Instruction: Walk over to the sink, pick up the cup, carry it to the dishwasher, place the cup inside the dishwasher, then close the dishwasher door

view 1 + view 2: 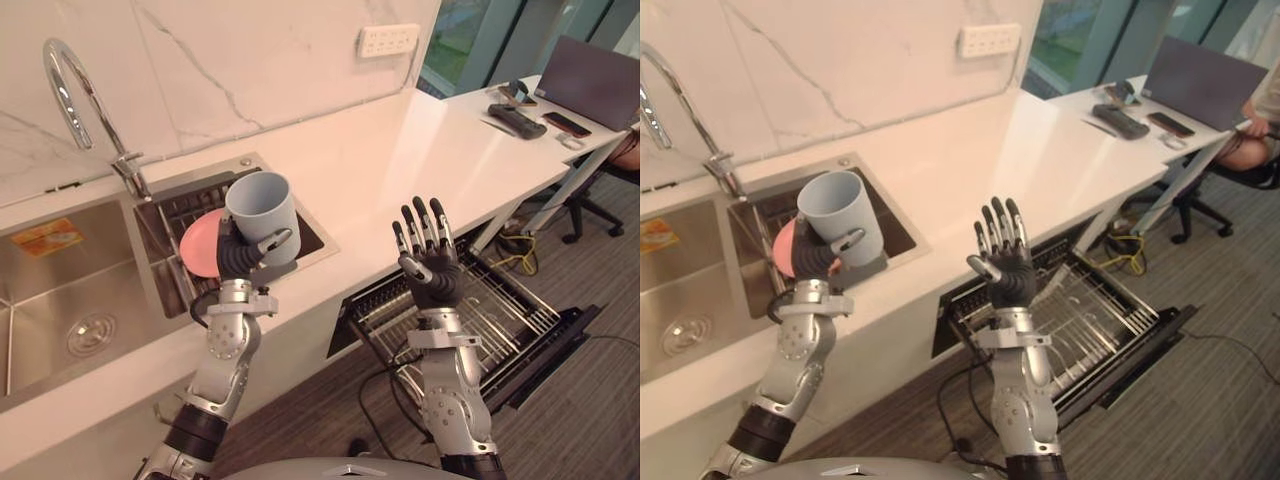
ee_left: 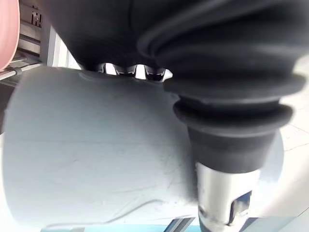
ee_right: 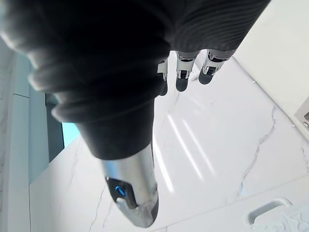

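My arms (image 1: 452,400) are silver-grey jointed metal — my left hand (image 1: 240,258) and right hand (image 1: 435,275) wear dark ribbed covers, silver fingers (image 1: 421,224) dark-tipped; a blue mark on the right thumb (image 3: 130,193).

The cup (image 1: 262,205) is sitting in the left hand (image 1: 240,256) over the sink (image 1: 60,290); the dishwasher rack (image 1: 490,310) is sticking out to its right, below the counter (image 1: 400,160)

Left arm (image 1: 228,345) enters at the lower left of the head views and rises to left of centre, forearm near upright. Left hand (image 1: 243,256) is raised, fingers and thumb curled round the cup (image 1: 265,203). Right arm (image 1: 452,385) rises from the lower edge, right of centre, forearm upright. Right hand (image 1: 431,270) sits right of centre, dark back toward the camera, fingers straight, slightly spread, pointing up.
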You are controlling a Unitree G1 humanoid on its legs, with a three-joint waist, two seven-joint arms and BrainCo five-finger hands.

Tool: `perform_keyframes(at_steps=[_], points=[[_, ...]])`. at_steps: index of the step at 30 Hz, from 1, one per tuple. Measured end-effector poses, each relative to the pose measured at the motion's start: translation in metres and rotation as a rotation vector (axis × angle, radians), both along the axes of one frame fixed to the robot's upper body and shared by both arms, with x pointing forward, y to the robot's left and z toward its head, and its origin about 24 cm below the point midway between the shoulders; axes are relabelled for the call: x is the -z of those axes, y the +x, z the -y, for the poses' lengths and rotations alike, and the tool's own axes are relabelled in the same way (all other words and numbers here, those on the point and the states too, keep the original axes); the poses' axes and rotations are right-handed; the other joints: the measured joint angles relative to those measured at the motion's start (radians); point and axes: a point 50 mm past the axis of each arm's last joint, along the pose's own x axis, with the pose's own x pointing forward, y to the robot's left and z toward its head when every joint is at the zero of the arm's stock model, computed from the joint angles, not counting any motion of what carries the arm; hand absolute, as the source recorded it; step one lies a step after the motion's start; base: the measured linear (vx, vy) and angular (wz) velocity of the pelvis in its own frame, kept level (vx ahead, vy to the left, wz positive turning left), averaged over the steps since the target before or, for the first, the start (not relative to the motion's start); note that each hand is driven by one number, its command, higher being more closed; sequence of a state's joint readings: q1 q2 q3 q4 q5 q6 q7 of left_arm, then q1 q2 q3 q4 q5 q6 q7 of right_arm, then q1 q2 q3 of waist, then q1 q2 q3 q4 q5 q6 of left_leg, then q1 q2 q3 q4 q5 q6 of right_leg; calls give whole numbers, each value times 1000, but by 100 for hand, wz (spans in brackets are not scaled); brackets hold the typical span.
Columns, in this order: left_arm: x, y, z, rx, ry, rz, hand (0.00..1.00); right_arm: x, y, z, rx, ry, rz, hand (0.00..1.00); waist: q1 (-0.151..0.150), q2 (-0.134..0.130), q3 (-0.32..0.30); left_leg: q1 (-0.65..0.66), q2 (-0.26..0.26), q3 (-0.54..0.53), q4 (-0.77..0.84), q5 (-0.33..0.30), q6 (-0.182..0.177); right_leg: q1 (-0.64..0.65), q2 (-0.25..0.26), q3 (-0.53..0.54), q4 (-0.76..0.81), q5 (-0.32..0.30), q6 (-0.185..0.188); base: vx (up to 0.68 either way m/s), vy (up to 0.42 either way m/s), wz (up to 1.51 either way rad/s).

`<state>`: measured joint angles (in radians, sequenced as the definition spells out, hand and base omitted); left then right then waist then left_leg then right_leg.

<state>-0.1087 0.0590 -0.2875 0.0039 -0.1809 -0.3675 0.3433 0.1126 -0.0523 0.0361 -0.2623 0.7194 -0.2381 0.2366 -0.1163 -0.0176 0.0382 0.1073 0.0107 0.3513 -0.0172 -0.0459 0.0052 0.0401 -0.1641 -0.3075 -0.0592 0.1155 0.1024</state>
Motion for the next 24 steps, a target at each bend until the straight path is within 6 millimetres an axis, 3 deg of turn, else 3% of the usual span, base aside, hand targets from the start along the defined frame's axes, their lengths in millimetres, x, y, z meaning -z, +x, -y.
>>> perform_keyframes(at_steps=[8, 11, 19, 24], points=[[4, -3, -3, -299, 270, 21, 100, 4, 0, -3, 37, 4, -48, 0, 11, -5, 10, 17, -13, -22, -8, -18, 5, 22, -18, -4, 25, -12, 13, -85, 19, 5], [4, -7, 0, -434, 401, 48, 100, 6, 1, -2, 77, 10, -90, 0, 11, 7, 7, 18, -20, -20, -68, 19, -2, -25, -20, -1, 57, -36, 15, -47, 4, -1], [4, -9, 6, -502, 439, 60, 100, 8, 4, -13, 17, -31, -126, 0, 11, 5, 7, 18, -12, -16, -61, 41, -2, -18, -2, 15, 17, -2, 8, 53, -25, -6], [-3, -8, 19, -486, 429, 107, 100, 3, 9, -36, -79, -36, -131, 0, 23, 2, 7, 22, -15, -21, -61, 41, -2, -5, -5, 11, 6, 3, 10, -7, -7, 4]])
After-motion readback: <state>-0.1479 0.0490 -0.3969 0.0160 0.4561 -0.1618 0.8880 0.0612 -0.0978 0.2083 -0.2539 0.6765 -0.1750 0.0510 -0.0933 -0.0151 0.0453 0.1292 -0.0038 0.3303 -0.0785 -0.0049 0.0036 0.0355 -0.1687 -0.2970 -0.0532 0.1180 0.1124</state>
